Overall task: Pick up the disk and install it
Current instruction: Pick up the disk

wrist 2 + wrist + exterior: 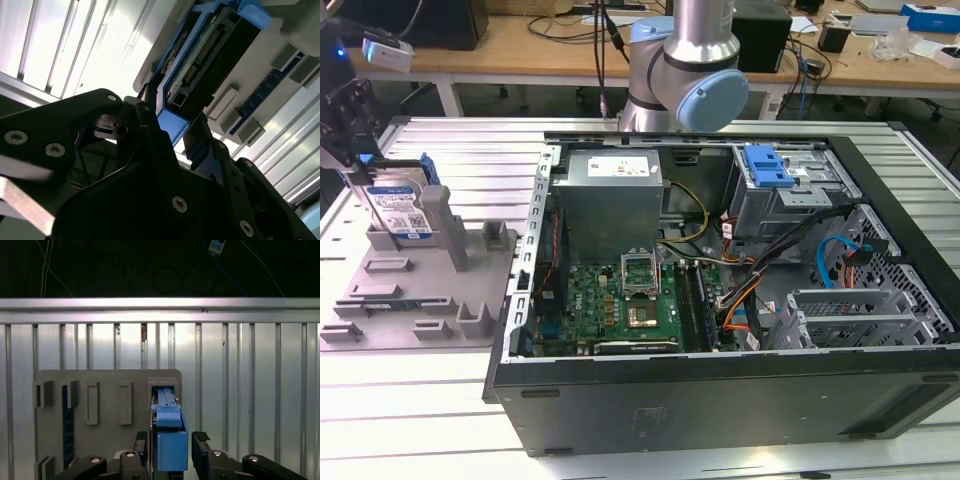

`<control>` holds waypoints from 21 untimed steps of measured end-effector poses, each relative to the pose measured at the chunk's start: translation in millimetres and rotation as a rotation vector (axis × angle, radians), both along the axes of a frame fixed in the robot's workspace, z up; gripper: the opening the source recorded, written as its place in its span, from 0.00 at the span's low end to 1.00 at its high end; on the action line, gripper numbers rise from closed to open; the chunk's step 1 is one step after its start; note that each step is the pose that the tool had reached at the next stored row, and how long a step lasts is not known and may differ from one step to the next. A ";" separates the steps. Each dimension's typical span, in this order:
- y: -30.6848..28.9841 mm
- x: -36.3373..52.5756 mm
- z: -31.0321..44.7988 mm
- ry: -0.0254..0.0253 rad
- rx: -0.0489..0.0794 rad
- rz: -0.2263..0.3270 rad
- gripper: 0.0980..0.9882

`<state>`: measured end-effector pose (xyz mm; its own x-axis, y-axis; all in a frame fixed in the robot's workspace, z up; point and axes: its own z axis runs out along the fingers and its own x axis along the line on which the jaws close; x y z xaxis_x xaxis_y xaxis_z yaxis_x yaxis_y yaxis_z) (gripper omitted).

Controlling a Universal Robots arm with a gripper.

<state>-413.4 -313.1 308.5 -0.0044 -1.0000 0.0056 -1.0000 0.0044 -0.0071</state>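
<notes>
The disk (pixel 398 210) stands on edge in a slot at the far end of the grey fixture plate (pixel 420 300), at the exterior view's left; its silver face, white-and-blue label and blue rail frame show. My gripper (pixel 363 168) hangs right over its top edge. In both wrist views the two black fingers straddle the blue end tab of the disk (pixel 171 440) (pixel 172 122). The gripper (pixel 172 442) (pixel 175 127) is open, with narrow gaps beside the tab. The disk still sits in the plate (pixel 107 385).
An open computer case (pixel 920 270) lies at the exterior view's right, with motherboard, cables and a drive cage with a blue tab (pixel 767 165). The arm's base (pixel 685 70) stands behind it. The ribbed metal table (pixel 410 400) carries both; a cluttered workbench runs behind.
</notes>
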 end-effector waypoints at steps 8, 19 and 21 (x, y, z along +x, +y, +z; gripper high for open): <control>-0.1 -1.9 -5.2 -0.0001 0.000 0.000 0.33; 0.0 -2.8 -9.0 -0.0001 0.000 0.000 0.33; 0.0 -2.8 -9.0 -0.0001 0.000 0.000 0.33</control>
<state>-416.3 -313.1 299.5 -0.0043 -1.0000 0.0059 -1.0000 0.0043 -0.0072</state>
